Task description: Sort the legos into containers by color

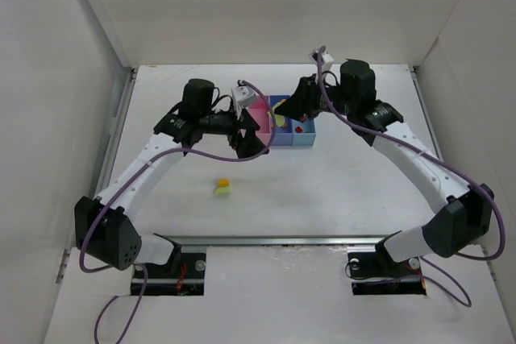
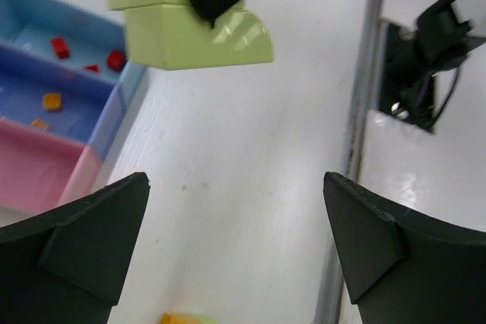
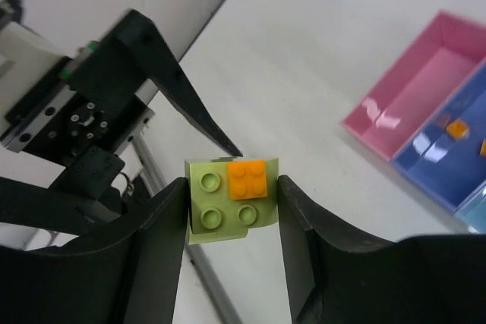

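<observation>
Right gripper (image 3: 231,204): jaws are clenching lime green lego (image 3: 216,218), orange lego (image 3: 247,178) sitting on top.
Left gripper (image 2: 235,180): jaws are standing released above table (image 2: 228,263).

The lime brick (image 3: 228,214) is smooth moulded plastic with a soft gloss, and its curved side catches a pale highlight. The orange plate (image 3: 247,178) on it is the same plastic, a little duller. The right fingers (image 3: 148,256) and left fingers (image 2: 83,240) are black plastic, matt and faintly grainy. The pink bin (image 3: 376,115) and purple-blue bin (image 3: 433,176) are thin glossy plastic with bright glints on walls and floor. The light blue bin (image 2: 134,73) looks slightly translucent. The bench (image 2: 250,187) is white and matt, with a fine streaked grain. A rail (image 2: 363,111) at its edge is dull grey metal. The cable (image 1: 109,308) has a smooth purple sheath.
</observation>
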